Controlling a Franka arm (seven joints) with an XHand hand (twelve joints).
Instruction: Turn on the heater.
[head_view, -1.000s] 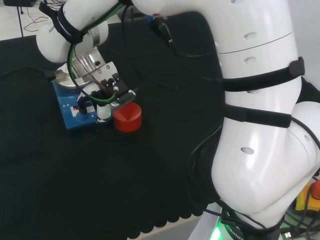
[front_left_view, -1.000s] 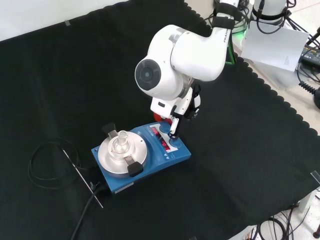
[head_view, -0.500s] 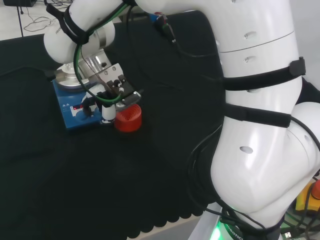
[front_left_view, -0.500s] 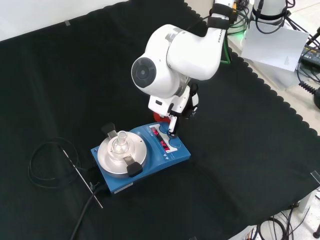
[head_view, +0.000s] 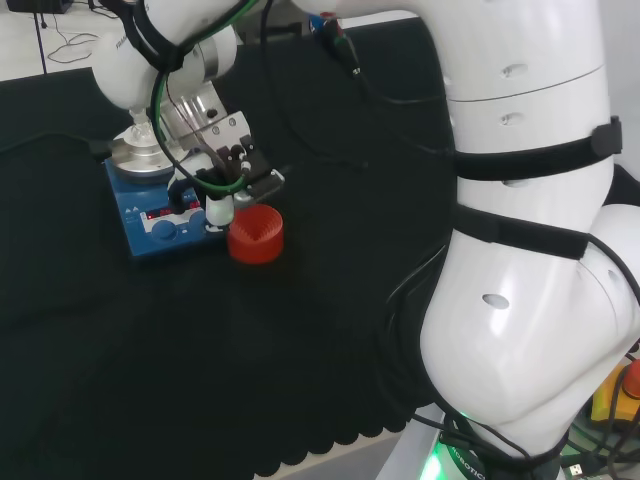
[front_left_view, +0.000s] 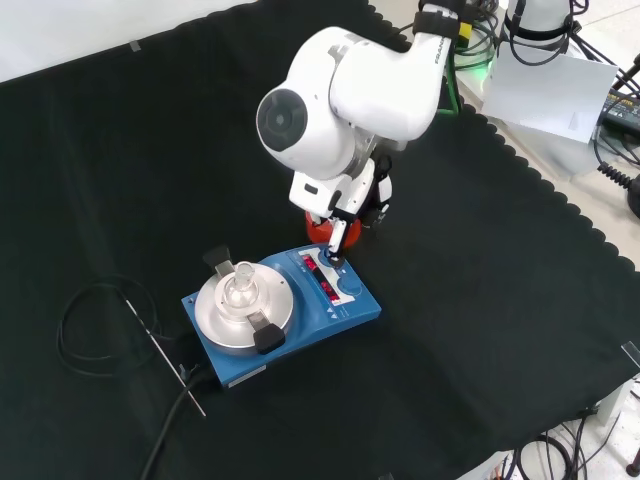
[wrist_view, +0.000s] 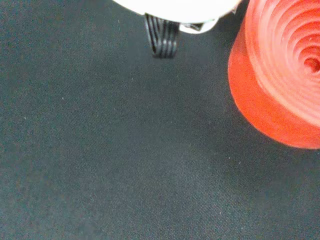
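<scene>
The heater (head_view: 150, 222) (front_left_view: 300, 318) is a blue box with a round silver plate (front_left_view: 218, 318) and a front panel with red lit displays (front_left_view: 325, 288) and blue knobs. A small clear glass vessel (front_left_view: 240, 286) stands on the plate. My hand (head_view: 222, 185) (front_left_view: 345, 215) hangs just above the panel's end nearest the red ribbed ring, one straight finger (front_left_view: 336, 240) pointing down at the panel with a small gap under its tip. It holds nothing. A blurred white part of the hand (wrist_view: 180, 7) shows in the wrist view.
A red ribbed ring stand (head_view: 255, 235) (wrist_view: 285, 65) sits on the cloth right beside the heater, partly behind the hand in the front view. A black cable (front_left_view: 95, 330) coils left of the heater there, with a thin rod lying across it.
The hand has lifted and drawn back from the heater's knob toward the red ring. Its fingertip was down at the knob a second ago and now hangs above the panel's edge.
</scene>
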